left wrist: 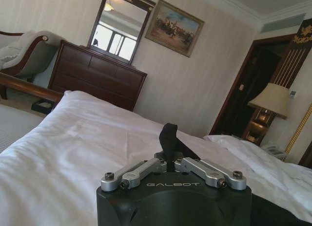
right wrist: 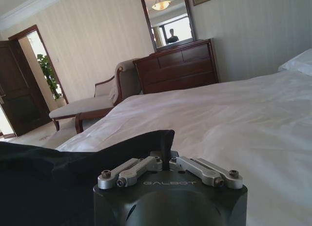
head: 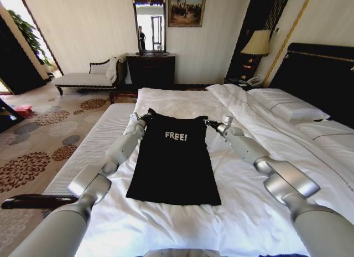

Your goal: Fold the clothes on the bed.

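A hotel bedroom with striped cream walls holds a dark wooden dresser [head: 150, 70] under a mirror [head: 149, 23], a framed painting [head: 186, 8] beside it, and a grey chaise bench [head: 88, 77] toward the room's left. The bed [head: 182, 102] fills the foreground — white sheets, white pillows [head: 290, 108] near its dark headboard [head: 321, 74], a lit lamp [head: 256, 42] past that corner. The clothes [head: 174, 160], a black sleeveless top reading "FREE!", are face up near the middle of the bed, hem toward the robot, shoulders held up toward the far edge. The left gripper [head: 145, 118] is pinched closed on the top's left shoulder strap — black cloth stands up between its fingers in the left wrist view [left wrist: 169, 155]. The right gripper [head: 210, 123] is likewise clamped on the right shoulder, with a fold of fabric caught at its tips [right wrist: 163, 158].
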You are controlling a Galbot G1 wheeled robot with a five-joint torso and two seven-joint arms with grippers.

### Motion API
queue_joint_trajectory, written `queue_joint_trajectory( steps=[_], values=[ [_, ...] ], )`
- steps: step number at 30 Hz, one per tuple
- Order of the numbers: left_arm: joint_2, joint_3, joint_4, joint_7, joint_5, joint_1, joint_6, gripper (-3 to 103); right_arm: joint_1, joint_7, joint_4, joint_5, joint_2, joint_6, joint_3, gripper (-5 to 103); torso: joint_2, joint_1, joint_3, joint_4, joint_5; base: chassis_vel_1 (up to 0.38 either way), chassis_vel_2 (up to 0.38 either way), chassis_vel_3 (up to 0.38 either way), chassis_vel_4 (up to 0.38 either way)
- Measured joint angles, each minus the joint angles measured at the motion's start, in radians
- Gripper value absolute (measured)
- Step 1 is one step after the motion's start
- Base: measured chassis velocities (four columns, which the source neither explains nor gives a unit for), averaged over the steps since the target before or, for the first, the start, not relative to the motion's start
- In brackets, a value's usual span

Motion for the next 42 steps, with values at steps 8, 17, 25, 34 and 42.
queue_joint_trajectory(
  steps=[8, 17, 25, 34, 42],
  values=[
    [0.111, -0.05, -0.257, -0.027, 0.015, 0.135, -0.016, 2, -0.103, 0.0, 0.192, -0.011, -0.09, 0.06, 0.065, 1, 0.0, 0.0, 0.0, 0.0, 0.0006, 0.0, 0.0, 0.0, 0.0],
    [0.186, -0.091, -0.492, -0.067, 0.05, 0.265, -0.041, 2, -0.217, -0.015, 0.372, -0.059, -0.153, 0.137, 0.153, 1, 0.0, 0.0, 0.0, 0.0003, 0.0002, 0.0, 0.0, 0.0, 0.0],
    [0.232, -0.115, -0.615, -0.082, 0.102, 0.382, -0.112, 2, -0.37, -0.034, 0.505, -0.108, -0.211, 0.177, 0.249, 1, 0.0, 0.0, 0.0, 0.0001, 0.0002, 0.0, 0.0, 0.0, 0.0],
    [0.323, -0.17, -0.793, -0.076, 0.102, 0.55, -0.12, 2, -0.587, -0.044, 0.705, -0.147, -0.295, 0.199, 0.42, 1, 0.0, 0.0, 0.0, 0.0002, 0.0001, 0.0, 0.0, 0.0, 0.0],
    [0.366, -0.221, -0.877, -0.069, 0.148, 0.694, -0.17, 2, -0.784, -0.049, 0.817, -0.188, -0.33, 0.217, 0.554, 1, 0.0, 0.0, 0.0, 0.0002, 0.0001, 0.0, 0.0, 0.0, 0.0]
  ],
)
